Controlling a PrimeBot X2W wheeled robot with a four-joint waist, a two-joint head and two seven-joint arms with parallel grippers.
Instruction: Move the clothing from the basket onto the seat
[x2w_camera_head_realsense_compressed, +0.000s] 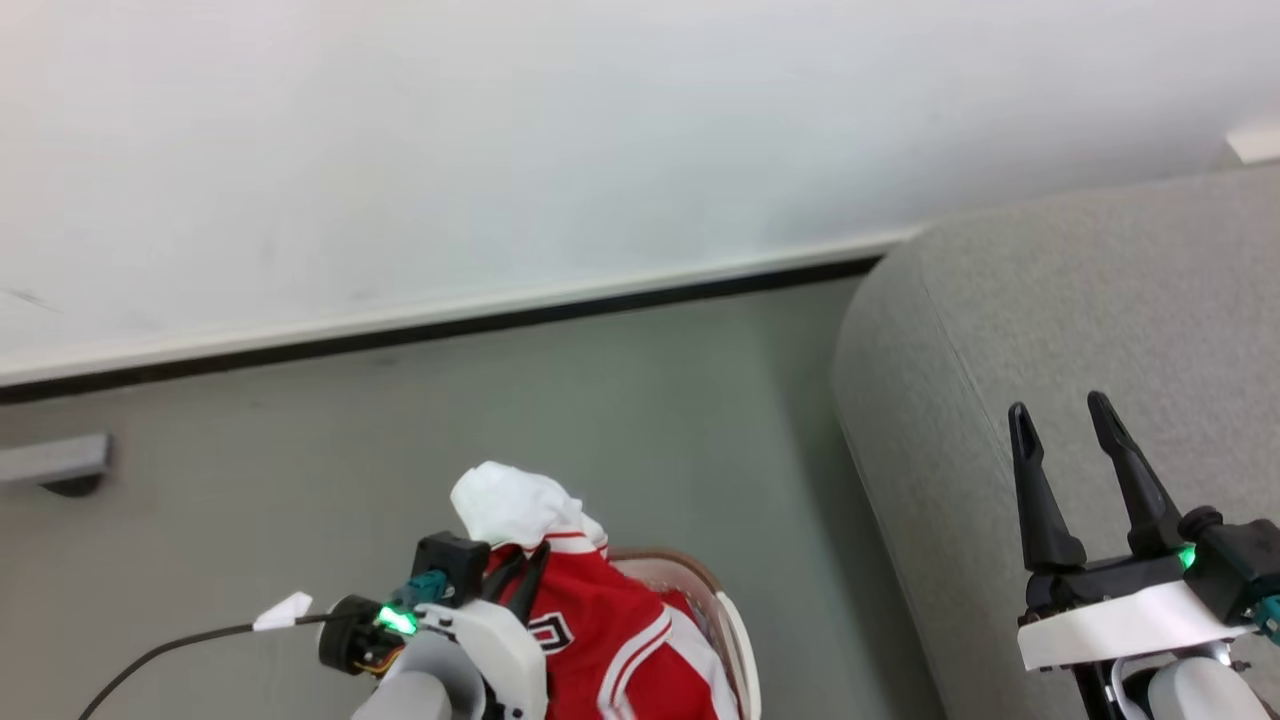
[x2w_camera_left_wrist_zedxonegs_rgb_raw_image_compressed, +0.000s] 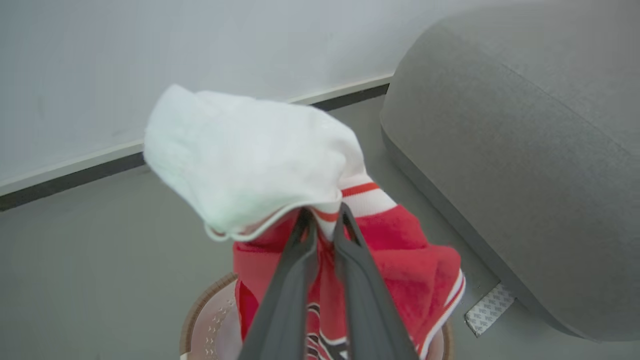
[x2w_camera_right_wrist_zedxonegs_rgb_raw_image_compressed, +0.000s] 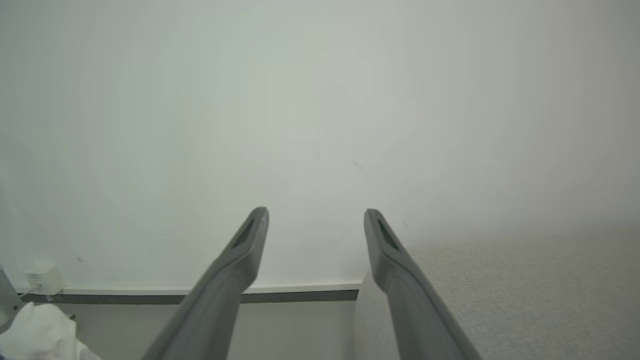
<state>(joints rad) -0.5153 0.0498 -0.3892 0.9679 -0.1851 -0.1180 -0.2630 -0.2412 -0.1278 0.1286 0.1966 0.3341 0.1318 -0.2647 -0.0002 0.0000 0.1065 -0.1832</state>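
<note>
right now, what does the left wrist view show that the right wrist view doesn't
Left wrist view: the left gripper, jaws shut on the red-and-white clothing, above the basket. Right wrist view: the right gripper, jaws open and empty, and a small white box low against the wall. Both: the grey seat, the pale wall and dark baseboard.

Left gripper (x2w_camera_left_wrist_zedxonegs_rgb_raw_image_compressed: 322, 215) low at head view's lower left, fingers (x2w_camera_left_wrist_zedxonegs_rgb_raw_image_compressed: 290, 270) pinched tight on the clothing (x2w_camera_left_wrist_zedxonegs_rgb_raw_image_compressed: 400, 240). Right gripper (x2w_camera_head_realsense_compressed: 1060, 410) lower right, fingers spread wide, holding nothing, pointing up.
</note>
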